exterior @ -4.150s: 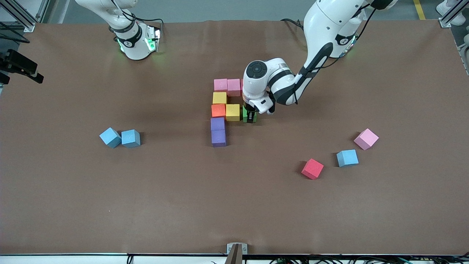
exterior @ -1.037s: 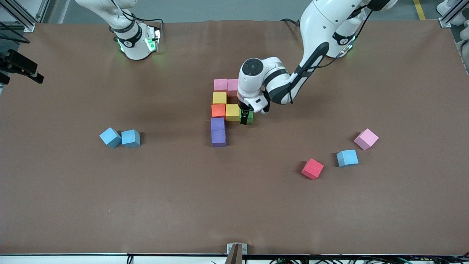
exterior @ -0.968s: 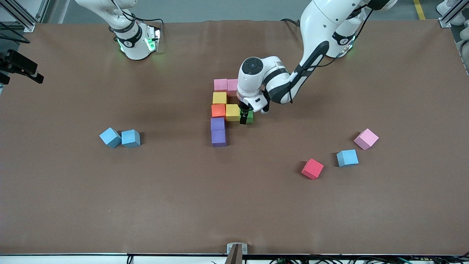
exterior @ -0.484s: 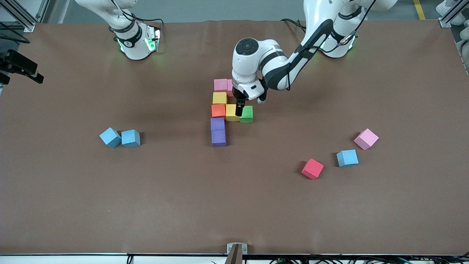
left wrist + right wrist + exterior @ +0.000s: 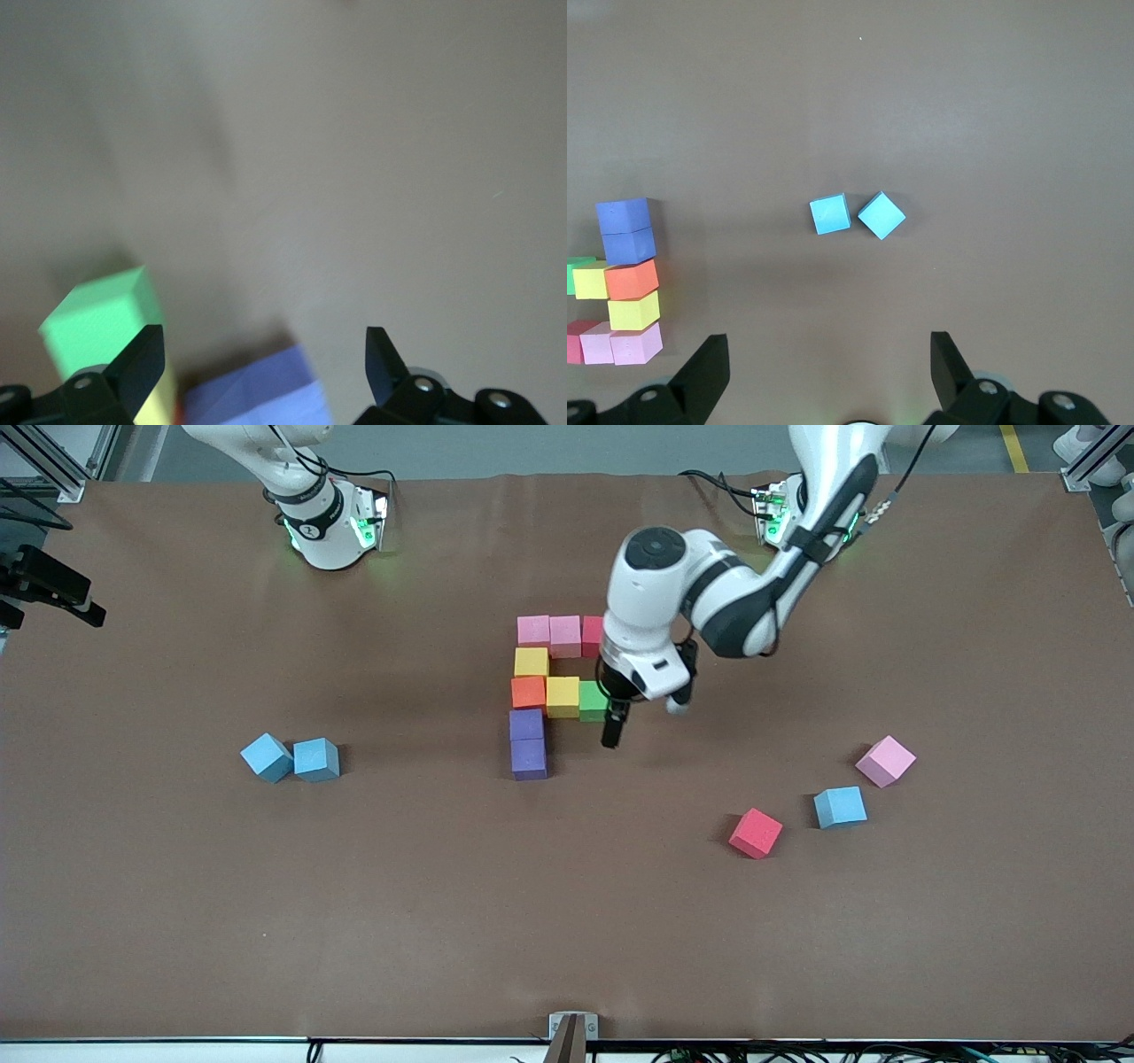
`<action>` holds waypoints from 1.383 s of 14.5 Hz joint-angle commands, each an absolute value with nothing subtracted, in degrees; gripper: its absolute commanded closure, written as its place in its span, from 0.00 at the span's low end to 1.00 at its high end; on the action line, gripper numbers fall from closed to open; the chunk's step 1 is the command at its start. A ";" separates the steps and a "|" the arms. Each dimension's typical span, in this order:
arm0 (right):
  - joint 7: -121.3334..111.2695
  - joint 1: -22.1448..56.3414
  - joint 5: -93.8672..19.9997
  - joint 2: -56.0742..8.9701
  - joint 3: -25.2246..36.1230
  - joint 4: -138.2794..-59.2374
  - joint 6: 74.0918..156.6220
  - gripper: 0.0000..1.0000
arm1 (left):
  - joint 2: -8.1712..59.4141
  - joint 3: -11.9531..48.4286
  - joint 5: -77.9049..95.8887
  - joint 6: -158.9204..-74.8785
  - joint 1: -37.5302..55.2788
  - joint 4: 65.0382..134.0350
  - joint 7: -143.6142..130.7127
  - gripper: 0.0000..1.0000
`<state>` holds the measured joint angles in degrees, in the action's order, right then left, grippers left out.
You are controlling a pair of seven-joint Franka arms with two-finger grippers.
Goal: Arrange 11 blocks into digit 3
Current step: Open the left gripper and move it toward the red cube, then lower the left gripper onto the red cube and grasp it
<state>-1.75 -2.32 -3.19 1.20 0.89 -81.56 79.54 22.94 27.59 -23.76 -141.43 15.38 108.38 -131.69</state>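
Front view first: the digit 3 (image 5: 554, 691) is about two thirds built near the middle of the table (image 5: 443, 921). Top bar is in, with two pink blocks (image 5: 549, 632) and a red block (image 5: 592, 636), a yellow block (image 5: 531, 662) under it, then the middle bar of orange block (image 5: 528, 692), a second yellow cube (image 5: 563, 696) and the green block (image 5: 593, 700), and two purple blocks (image 5: 528, 746) running toward the camera. That's nine placed by my count, so two are left to finish the bottom bar. Loose ones: a red cube (image 5: 756, 833), a light blue cube (image 5: 839, 807) and a pale pink cube (image 5: 885, 761) toward the left arm's end, plus two more blue cubes (image 5: 291, 758) toward the right arm's end (more spares than needed). The left gripper (image 5: 613, 731) hangs over bare table just beside the green block, empty.

Left wrist view: fingers (image 5: 142, 359) spread wide, nothing between them, green block (image 5: 102, 323) off to one side.

Right wrist view: the right gripper (image 5: 828, 367) waits up high, jaws wide and empty, looking down on the pair of blue cubes (image 5: 857, 214).
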 commanded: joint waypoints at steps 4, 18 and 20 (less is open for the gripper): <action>-2.46 -3.25 -2.64 0.70 0.18 -80.60 79.10 0.00 | 30.66 28.39 -23.65 -130.65 9.24 93.11 -119.56 0.00; -2.46 -3.25 -2.55 0.70 0.18 -80.68 79.10 0.00 | 34.45 26.98 -16.96 -117.51 -4.99 85.16 -82.36 0.00; -2.46 -3.25 -2.55 0.70 0.18 -80.60 79.10 0.00 | 35.68 27.07 -15.13 -117.60 -7.20 84.82 -82.44 0.00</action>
<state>-1.76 -2.32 -3.19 1.16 0.89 -81.56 79.55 34.55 26.59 -17.47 -118.32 -5.37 85.52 -84.32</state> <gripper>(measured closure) 0.000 0.000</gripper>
